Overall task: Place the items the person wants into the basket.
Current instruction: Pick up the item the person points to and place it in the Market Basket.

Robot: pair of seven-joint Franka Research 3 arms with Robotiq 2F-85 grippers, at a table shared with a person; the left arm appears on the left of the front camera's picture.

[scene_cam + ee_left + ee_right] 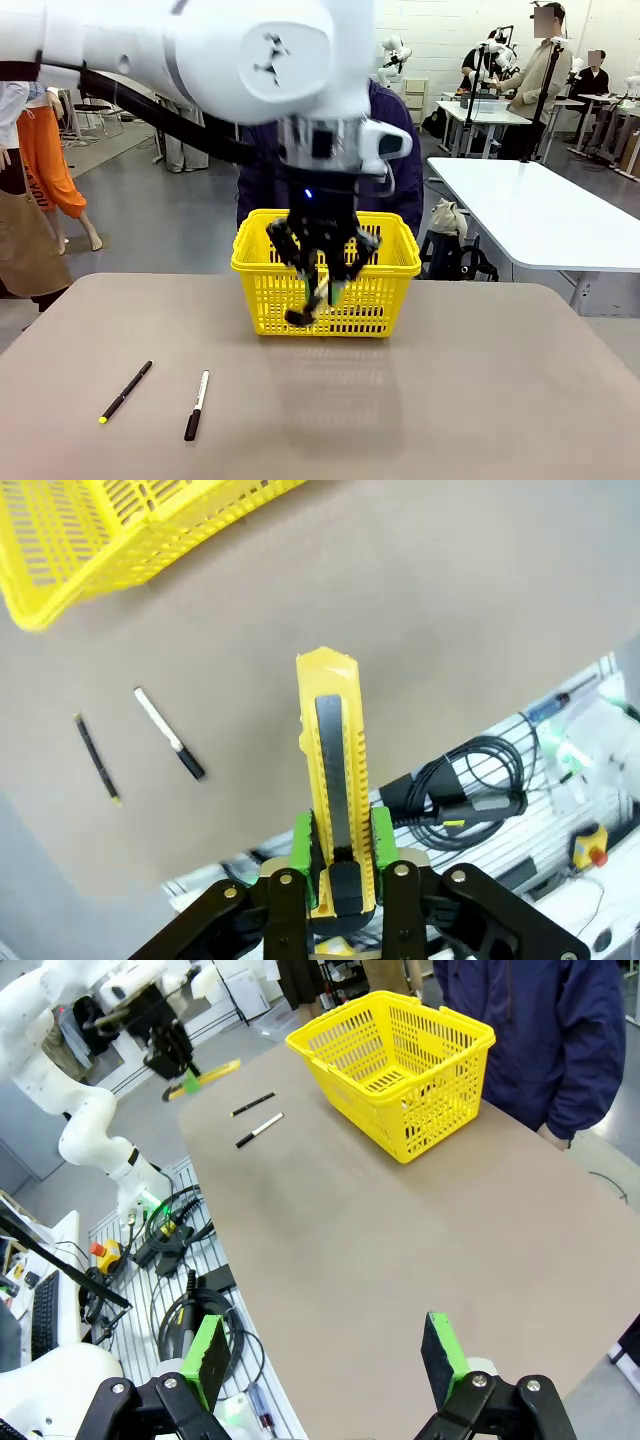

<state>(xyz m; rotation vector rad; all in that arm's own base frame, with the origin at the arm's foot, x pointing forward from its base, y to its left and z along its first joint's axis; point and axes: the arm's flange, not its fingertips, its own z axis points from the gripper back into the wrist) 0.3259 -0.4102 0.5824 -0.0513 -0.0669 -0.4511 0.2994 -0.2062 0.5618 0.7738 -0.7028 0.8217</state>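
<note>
The left tool grips the utility knife, lifted above the bench short of the basket; the drop remains. The right tool hangs released.

Basket: bright yellow, lattice sides. Utility knife: yellow, black slider. Left gripper: black, green pads. Table: beige.
</note>
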